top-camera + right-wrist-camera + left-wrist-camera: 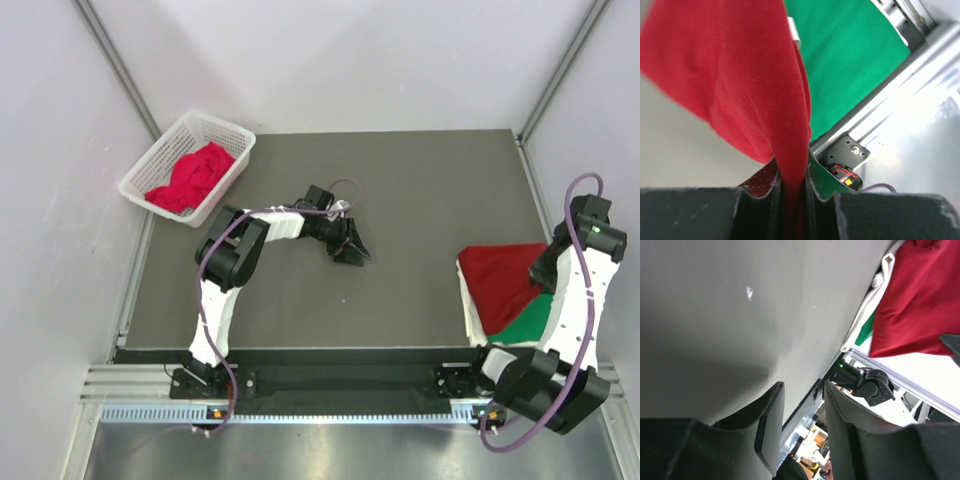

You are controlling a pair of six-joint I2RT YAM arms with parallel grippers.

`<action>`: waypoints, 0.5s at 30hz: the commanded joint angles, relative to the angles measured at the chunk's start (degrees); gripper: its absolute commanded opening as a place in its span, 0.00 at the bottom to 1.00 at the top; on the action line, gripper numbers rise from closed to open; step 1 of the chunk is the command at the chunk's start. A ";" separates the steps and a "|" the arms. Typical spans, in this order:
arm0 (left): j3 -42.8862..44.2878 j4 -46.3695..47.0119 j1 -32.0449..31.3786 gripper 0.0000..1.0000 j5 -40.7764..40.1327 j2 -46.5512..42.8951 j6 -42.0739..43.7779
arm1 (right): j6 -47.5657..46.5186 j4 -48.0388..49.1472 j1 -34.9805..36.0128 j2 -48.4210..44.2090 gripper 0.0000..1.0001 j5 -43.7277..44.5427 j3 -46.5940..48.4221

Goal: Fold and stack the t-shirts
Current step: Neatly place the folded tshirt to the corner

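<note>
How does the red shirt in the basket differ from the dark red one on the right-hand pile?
The basket shirt lies crumpled in the white basket; the dark red shirt is spread on a pile over a green shirt. The basket shirt is brighter, pinkish red; the dark red shirt is deeper. Nothing holds the basket shirt; the right gripper is shut on the dark red shirt. Both are plain cloth.

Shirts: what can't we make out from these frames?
1. How many in the stack: top view, the right arm covers its right side; only a red shirt, a green shirt and a white edge show.
2. How many in the basket: top view, the red cloth is bunched and too small.
3. Where the right gripper grips the red shirt: hidden under the arm in top view; the right wrist view shows only part of the shirt.
</note>
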 commanded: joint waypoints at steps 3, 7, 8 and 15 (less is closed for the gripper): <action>-0.32 4.69 0.64 0.42 2.67 -2.00 -1.36 | 3.92 -0.27 -3.62 0.08 0.01 4.38 -0.41; -2.86 7.94 1.51 0.41 3.29 -2.44 -3.63 | 6.30 -1.41 -4.77 0.25 0.03 4.63 -2.07; -3.39 10.47 1.69 0.41 3.72 -2.62 -4.17 | 6.91 -1.07 -4.86 -0.01 0.03 5.25 -2.60; -5.59 13.65 3.89 0.41 4.52 -2.97 -6.19 | 9.73 -1.59 -5.56 -0.71 0.03 8.77 -6.29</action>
